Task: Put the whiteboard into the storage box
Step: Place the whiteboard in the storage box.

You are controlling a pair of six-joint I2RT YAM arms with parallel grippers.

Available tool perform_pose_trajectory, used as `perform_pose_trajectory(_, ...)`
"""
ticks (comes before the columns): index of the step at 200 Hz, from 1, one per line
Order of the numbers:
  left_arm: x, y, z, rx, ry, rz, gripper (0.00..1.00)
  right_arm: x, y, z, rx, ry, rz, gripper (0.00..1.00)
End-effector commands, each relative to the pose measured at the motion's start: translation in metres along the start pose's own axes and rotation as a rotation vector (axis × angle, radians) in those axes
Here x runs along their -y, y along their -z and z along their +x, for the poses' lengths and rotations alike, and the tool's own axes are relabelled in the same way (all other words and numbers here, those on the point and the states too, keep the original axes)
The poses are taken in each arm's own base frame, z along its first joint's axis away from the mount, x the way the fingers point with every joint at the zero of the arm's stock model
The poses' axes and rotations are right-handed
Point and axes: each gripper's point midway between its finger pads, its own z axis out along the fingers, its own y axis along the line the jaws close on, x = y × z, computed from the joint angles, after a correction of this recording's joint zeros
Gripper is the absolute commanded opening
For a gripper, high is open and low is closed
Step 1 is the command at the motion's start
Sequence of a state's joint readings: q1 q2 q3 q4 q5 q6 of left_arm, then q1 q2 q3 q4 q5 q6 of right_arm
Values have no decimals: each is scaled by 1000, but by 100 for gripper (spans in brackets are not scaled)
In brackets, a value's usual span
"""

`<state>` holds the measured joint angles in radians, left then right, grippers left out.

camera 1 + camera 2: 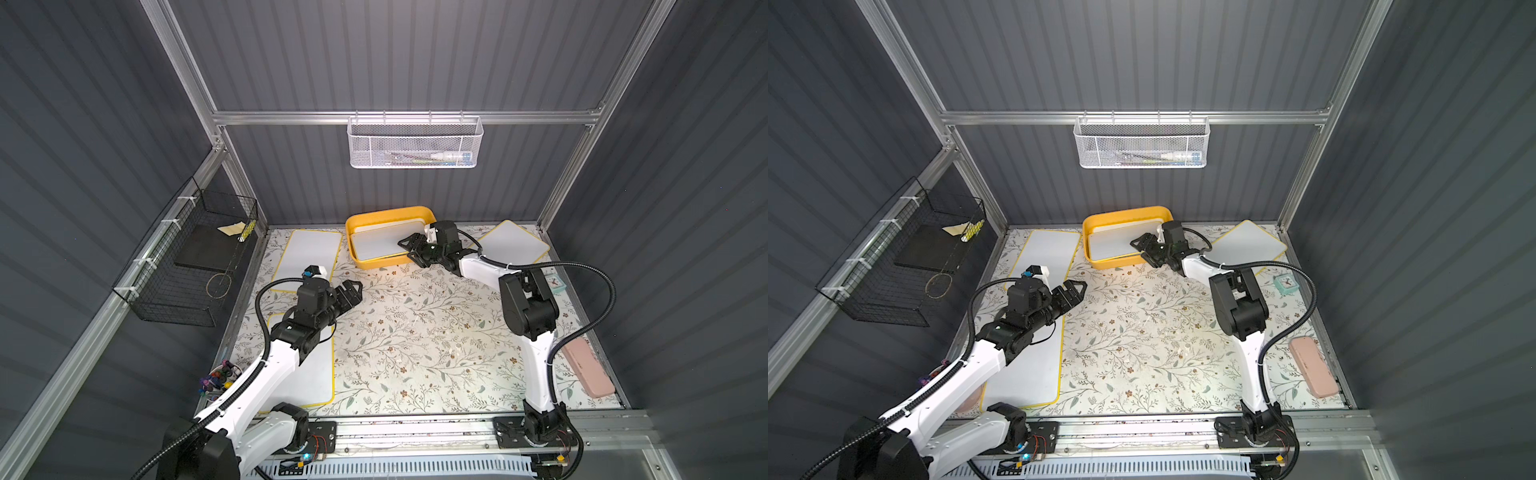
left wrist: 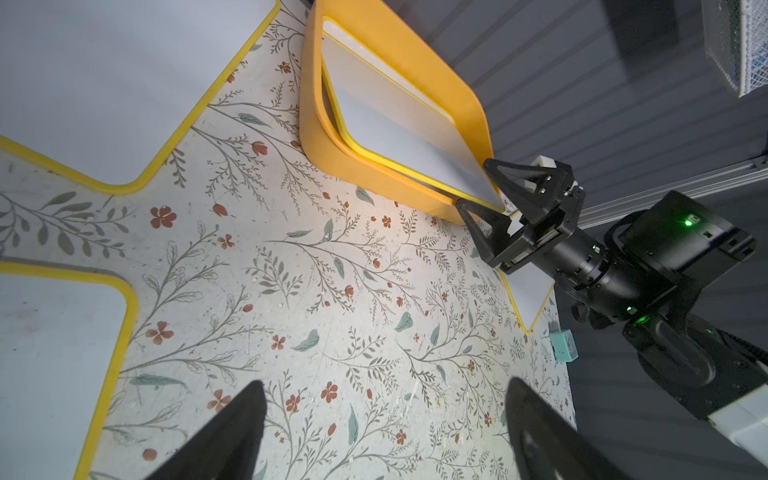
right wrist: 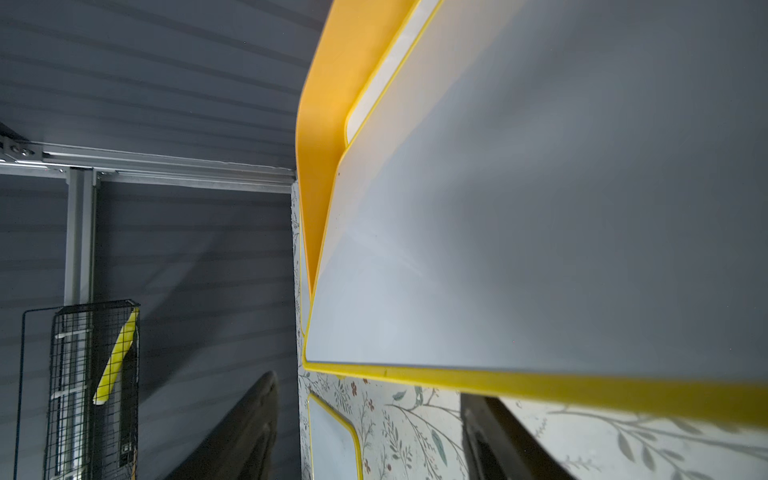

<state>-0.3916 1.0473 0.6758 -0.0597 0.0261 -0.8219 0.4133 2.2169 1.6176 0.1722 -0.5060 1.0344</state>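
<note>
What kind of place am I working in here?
Probably a lab robot cell staged as a desk: aluminium frame with grey panel walls, floral tabletop, wall-hung white mesh basket.

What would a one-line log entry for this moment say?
left gripper: open, empty | right gripper: open at whiteboard edge | whiteboard: tilted in storage box, one end on rim

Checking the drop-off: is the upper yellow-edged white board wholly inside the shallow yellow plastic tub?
No, one corner of the upper board overhangs the tub, within the open right gripper.
</note>
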Motion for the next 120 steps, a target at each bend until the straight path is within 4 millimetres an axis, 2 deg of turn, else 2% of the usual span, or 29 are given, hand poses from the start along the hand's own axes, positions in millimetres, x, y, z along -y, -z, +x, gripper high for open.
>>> perform_pose_trajectory(1,-3,-1,4,-10,-8,6,90,-33,18,-2,-23,71,-65,71)
perform_pose_trajectory(49,-2,-3,5,-16,-2,10,90,-49,24,10,-110,116,-101,74)
perform_pose_trajectory(75,-1,-5,6,-25,0,14,90,-55,30,17,-184,177,-58,75)
perform_pose_trajectory(104,-2,-8,8,-33,0,16,90,-51,36,28,-287,235,-8,76)
perform_pose_trajectory(120,-2,-10,10,-42,0,18,90,-39,44,34,-321,249,36,76)
